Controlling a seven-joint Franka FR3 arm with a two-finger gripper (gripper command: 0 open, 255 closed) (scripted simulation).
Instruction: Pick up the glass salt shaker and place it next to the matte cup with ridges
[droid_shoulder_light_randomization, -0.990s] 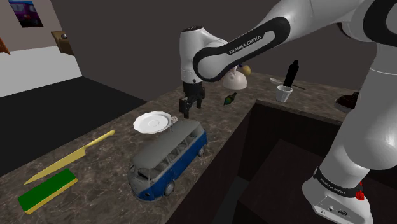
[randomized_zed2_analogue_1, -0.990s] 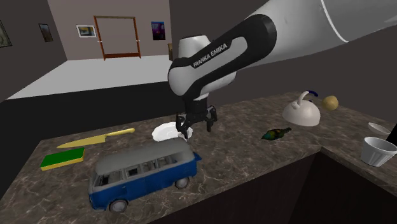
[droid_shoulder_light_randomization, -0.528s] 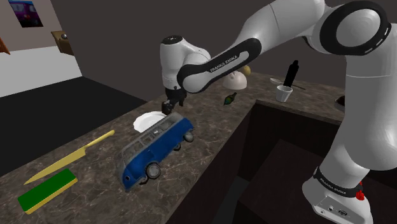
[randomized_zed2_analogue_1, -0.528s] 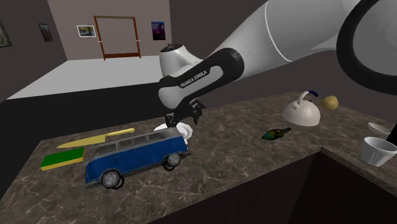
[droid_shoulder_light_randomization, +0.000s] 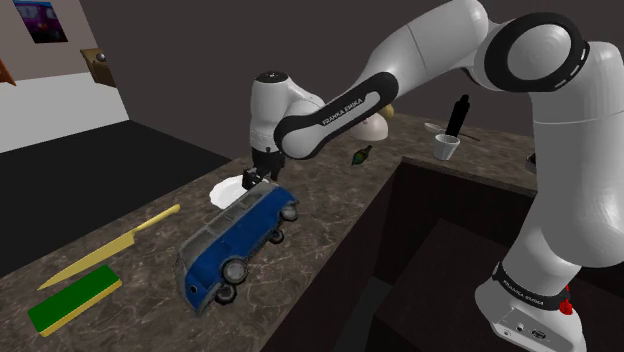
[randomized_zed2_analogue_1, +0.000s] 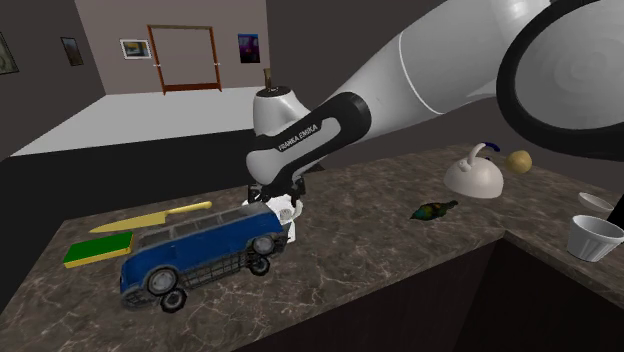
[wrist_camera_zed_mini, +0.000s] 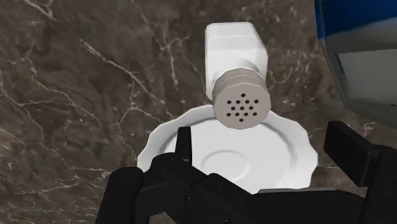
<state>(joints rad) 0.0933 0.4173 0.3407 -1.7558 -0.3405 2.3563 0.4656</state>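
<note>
Blue toy van (droid_shoulder_light_randomization: 238, 238) tilted on marble counter (droid_shoulder_light_randomization: 150, 270); white plate (wrist_camera_zed_mini: 286, 153) beside; yellow knife (droid_shoulder_light_randomization: 110, 245) near green block (droid_shoulder_light_randomization: 75, 300).

In the shoulder view, the blue toy bus (droid_shoulder_light_randomization: 235, 240) and the gripper (droid_shoulder_light_randomization: 253, 181) are covering most of the white plate (droid_shoulder_light_randomization: 220, 192). The arm (droid_shoulder_light_randomization: 340, 100) is hiding part of a white domed thing (droid_shoulder_light_randomization: 373, 128). In the wrist view, the gripper is covering the plate's near side, and the picture's edge is cutting off the bus. The cap of the salt shaker (wrist_camera_zed_mini: 236, 73) is covering the plate's rim, so whether they are touching is hard to tell.
</note>
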